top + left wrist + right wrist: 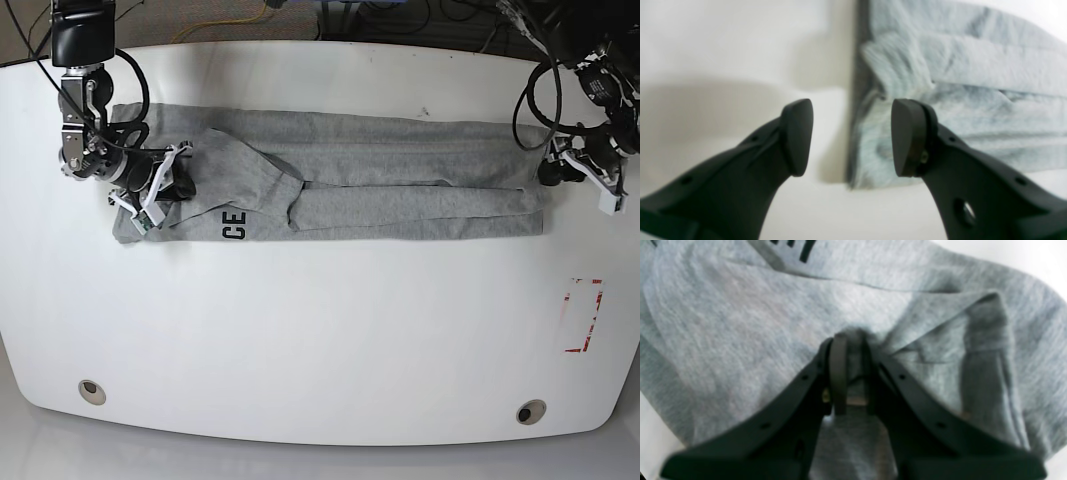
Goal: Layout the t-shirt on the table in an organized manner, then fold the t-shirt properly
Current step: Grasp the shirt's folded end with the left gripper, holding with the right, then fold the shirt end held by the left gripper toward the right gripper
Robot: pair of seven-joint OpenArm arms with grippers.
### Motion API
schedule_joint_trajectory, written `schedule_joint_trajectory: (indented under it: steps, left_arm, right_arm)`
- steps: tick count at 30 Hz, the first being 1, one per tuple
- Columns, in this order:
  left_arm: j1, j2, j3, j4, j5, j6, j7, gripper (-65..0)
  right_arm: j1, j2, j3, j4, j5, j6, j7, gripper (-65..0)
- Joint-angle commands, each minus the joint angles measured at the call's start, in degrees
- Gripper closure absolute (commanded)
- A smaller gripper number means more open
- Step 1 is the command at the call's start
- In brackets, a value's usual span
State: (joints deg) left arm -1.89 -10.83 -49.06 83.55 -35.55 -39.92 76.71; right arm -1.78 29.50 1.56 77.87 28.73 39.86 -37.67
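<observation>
The light grey t-shirt [400,190] lies as a long folded strip across the far half of the white table [320,330], with black letters [234,226] near its left end. At that left end my right gripper [172,180] is shut on a pinch of the cloth; the right wrist view shows the t-shirt [740,323] bunched between the closed fingers of that gripper [853,373]. My left gripper [552,170] stands open at the strip's right end. In the left wrist view that gripper [851,136] straddles the t-shirt's [973,83] edge and holds nothing.
A small red-outlined rectangle [583,315] is marked near the table's right edge. Two round metal grommets [91,391] [531,411] sit near the front edge. Cables trail beyond the table's back edge [400,20].
</observation>
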Motion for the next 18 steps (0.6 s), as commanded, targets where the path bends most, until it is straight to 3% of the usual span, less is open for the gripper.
schedule_joint_trajectory:
  steps: [1, 18]
  left_arm:
    - [-0.88, -1.17, -0.22, -0.25, -1.07, -0.08, -0.97, -35.0]
    - [-2.11, -1.35, 4.35, -7.64, -1.07, -0.08, -5.37, -35.1]
  right_arm:
    - [0.15, 0.53, 0.06, 0.24, -0.73, 0.14, -1.76, -8.7]
    - [0.15, 0.44, -0.02, 0.24, -0.73, 0.14, -1.76, -8.7]
